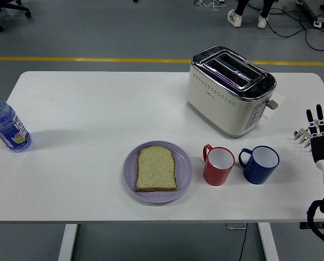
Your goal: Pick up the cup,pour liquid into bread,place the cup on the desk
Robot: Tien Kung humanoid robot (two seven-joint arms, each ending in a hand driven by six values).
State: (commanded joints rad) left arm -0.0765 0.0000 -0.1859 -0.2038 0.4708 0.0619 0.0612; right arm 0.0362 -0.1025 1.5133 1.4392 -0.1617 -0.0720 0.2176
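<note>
At the right edge of the view, the right hand's (322, 137) fingers (318, 117) stand straight and slightly spread, pointing toward the far side, released and grasping nothing. Below them the black palm and pale wrist run down into the black arm, which drops out of sight at the lower right corner; the whole hand stands nearly upright, over the right end of the white surface (85, 109). Just left of the hand a small metal rack (301, 136) pokes out, partly hidden by it.

Well apart from the hand, toward the middle, a blue cup (259, 164) stands upright, its handle turned left. Just beside it, on the left, stands a red cup (218, 165), also with its handle to the left. Next to that lies a purple plate (130, 173) carrying one slice of bread (156, 168), flat. Behind the cups sits a cream toaster (230, 90) with its slots facing up. Far off at the left edge a water bottle (6, 124) stands upright.
</note>
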